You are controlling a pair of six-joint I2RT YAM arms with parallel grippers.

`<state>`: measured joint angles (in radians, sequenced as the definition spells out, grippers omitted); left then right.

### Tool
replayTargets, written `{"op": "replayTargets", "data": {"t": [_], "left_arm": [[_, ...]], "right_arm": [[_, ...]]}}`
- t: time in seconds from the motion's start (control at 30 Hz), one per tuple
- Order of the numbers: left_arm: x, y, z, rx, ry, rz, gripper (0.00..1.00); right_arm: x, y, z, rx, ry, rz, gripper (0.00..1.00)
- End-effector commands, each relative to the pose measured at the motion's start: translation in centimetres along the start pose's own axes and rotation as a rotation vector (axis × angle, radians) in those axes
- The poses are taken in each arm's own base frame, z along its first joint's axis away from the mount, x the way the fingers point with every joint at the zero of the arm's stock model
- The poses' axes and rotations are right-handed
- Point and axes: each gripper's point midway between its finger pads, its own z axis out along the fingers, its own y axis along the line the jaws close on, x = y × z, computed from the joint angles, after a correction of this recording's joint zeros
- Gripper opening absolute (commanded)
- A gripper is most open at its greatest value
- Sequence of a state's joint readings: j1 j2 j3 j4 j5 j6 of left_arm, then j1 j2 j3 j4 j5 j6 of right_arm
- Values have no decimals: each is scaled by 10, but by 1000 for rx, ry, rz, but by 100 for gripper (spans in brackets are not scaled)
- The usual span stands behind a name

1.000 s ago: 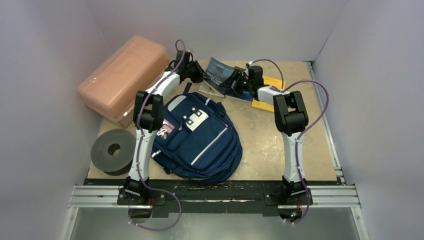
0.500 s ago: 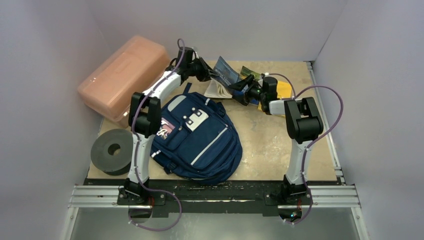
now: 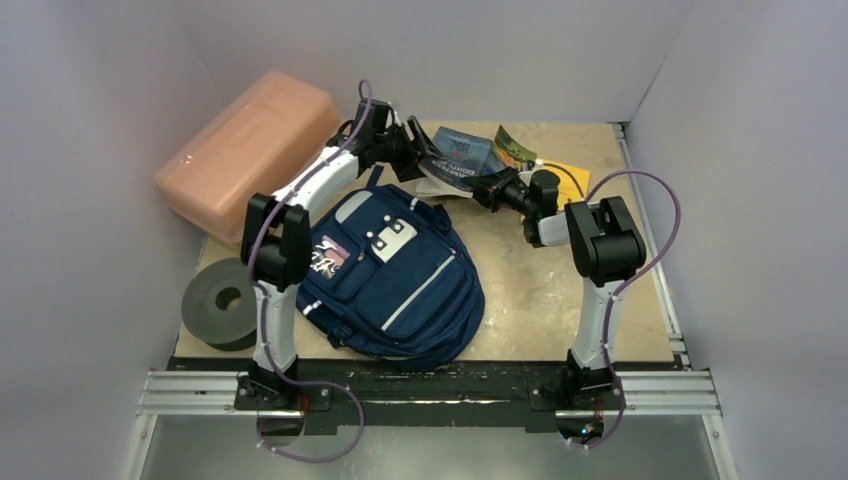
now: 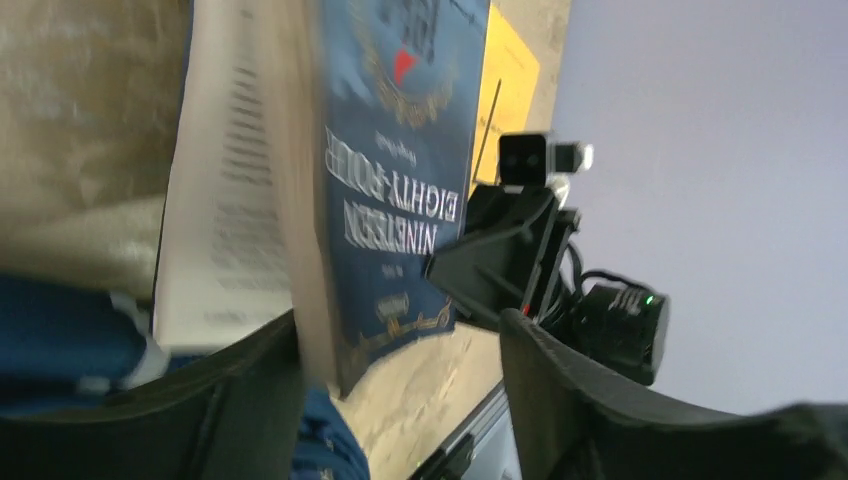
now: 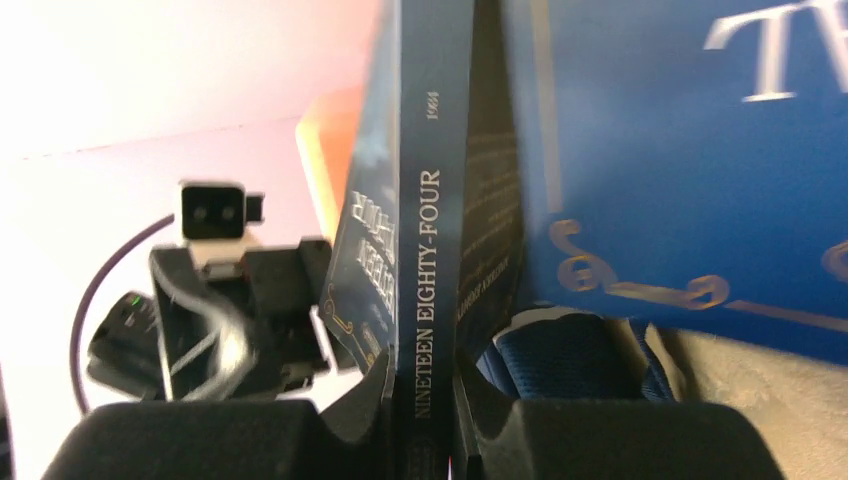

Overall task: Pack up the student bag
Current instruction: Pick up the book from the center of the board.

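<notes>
The student bag lies flat in front of the left arm, navy with grey stripes and a white patch. Just beyond its top, a dark blue paperback, "Nineteen Eighty-Four", stands on edge above the table. My right gripper is shut on its spine, reaching in from the right. My left gripper stands open around the book's lower corner, with a wide gap to one finger. The bag's blue fabric shows below the book.
A second blue book lies behind the held one, by a yellow pad and a green booklet. The salmon-pink plastic box stands at back left. A grey tape roll lies at left. Grey walls close in all round.
My left gripper, which held the book up, has opened. My right gripper has swung left and shut on the book's spine. The book is now held higher over the bag's top.
</notes>
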<state>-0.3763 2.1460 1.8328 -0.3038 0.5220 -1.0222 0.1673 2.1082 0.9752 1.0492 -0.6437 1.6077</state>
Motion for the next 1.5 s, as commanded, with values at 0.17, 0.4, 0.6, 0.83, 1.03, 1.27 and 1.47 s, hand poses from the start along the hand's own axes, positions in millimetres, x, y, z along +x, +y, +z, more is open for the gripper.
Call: {"op": "replayTargets", "data": {"t": [0.17,0.4,0.6,0.83,1.03,1.27,1.47], "left_arm": [[41,8,-149,-319,-114,308,74],[90,-32,-234,-127,-103,613,73],[110,-78,-312,3,-279,669,75],[124,-78,-315,-21,-257,52,82],[127,-66,-311,-103,-236,-118,94],[131,2,-305,-413,-254,-239,94],[119,28,-295,-515,-318,-277,78]], "right_arm": [[8,102,-24,165,62,-599,0],[53,127,-62,317,258,-1129,0],[116,146,-84,413,74,-1463,0],[196,162,-93,308,-6,-1727,0],[230,168,-88,413,-81,-1873,0],[272,175,-77,425,-115,-1939,0],[300,164,-71,396,-112,-2012,0]]}}
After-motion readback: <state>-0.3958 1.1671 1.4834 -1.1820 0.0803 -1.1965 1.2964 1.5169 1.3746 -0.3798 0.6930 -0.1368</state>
